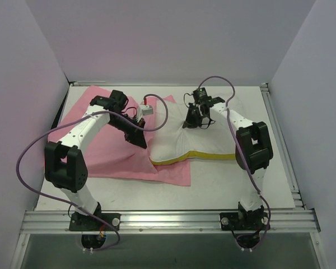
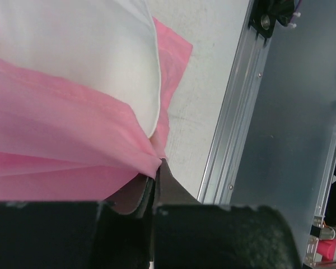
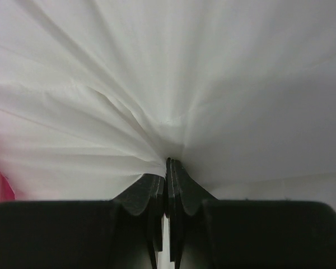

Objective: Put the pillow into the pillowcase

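Note:
The white pillow [image 1: 204,140] lies at centre right of the table, its yellow trim [image 1: 213,156] facing the arms. Its left end rests on the pink pillowcase [image 1: 101,154], which is spread flat on the left. My left gripper [image 1: 141,141] sits at the pillow's left edge, shut on a fold of the pillowcase [image 2: 61,129]. In the left wrist view its tips [image 2: 158,165] pinch pink cloth just under the pillow [image 2: 89,50]. My right gripper [image 1: 193,120] is above the pillow's far part, shut on a bunched pinch of the pillow's fabric [image 3: 185,73] at its tips [image 3: 169,162].
An aluminium rail [image 1: 168,218] runs along the near table edge, and another rail [image 1: 280,140] runs down the right side. White walls enclose the table on three sides. Purple cables [image 1: 28,157] loop beside each arm.

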{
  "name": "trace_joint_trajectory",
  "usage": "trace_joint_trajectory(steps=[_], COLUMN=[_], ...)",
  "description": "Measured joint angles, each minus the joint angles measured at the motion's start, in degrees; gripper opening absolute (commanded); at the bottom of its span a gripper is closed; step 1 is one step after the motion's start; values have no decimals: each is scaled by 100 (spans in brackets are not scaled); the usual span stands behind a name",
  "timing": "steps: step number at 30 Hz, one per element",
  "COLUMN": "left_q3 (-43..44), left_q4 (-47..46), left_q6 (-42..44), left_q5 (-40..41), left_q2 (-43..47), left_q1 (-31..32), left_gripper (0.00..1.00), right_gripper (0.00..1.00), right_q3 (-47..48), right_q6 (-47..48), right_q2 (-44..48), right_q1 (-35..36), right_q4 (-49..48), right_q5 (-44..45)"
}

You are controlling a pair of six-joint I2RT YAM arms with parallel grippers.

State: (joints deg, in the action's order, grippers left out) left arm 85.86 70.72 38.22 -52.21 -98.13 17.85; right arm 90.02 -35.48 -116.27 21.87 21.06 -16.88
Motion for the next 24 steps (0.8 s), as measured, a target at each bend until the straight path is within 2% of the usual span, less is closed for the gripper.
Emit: trace_joint_trajectory(steps=[4,12,13,14,15,17,18,22,24], left_q3=[0,-697,-782,-855,-933,-1097,-1161,-1193,-1032], left_q4=[-673,-2354,-2496,-2616,-2732,-2850,-2837,-2763,-2702], left_q6=[-868,-2387,-2492,-2577,-2621,-2555,-2468,-2059,-1926], left_q5=[70,433,540,660,785,977,1058,1449,1725], left_q2=[-7,24,24,31,55,166,249,664,839], left_q1=[15,94,83,79,70,59,59,59,59], left_gripper=[9,11,13,22,29,42,55,82,83], right_gripper=[0,2,8,34,48,60,64,74,78], right_q3=[-297,-1025,-1080,-1139,-1172,-1202,-1202,-1202,-1202], right_q6=[-214,-553,-531,-492,-492,-380,-306,267,645], right_q2=[205,588,627,669,715,785,820,1075,1233], right_q1=[243,409,402,389,363,278,223,-66,-243], right_q4=[-304,-1091,-1154,-1220,-1261,-1333,-1346,-1051,-787], right_q5=[286,-101,-227,-415,-544,-1012,-1246,-1982,-2118])
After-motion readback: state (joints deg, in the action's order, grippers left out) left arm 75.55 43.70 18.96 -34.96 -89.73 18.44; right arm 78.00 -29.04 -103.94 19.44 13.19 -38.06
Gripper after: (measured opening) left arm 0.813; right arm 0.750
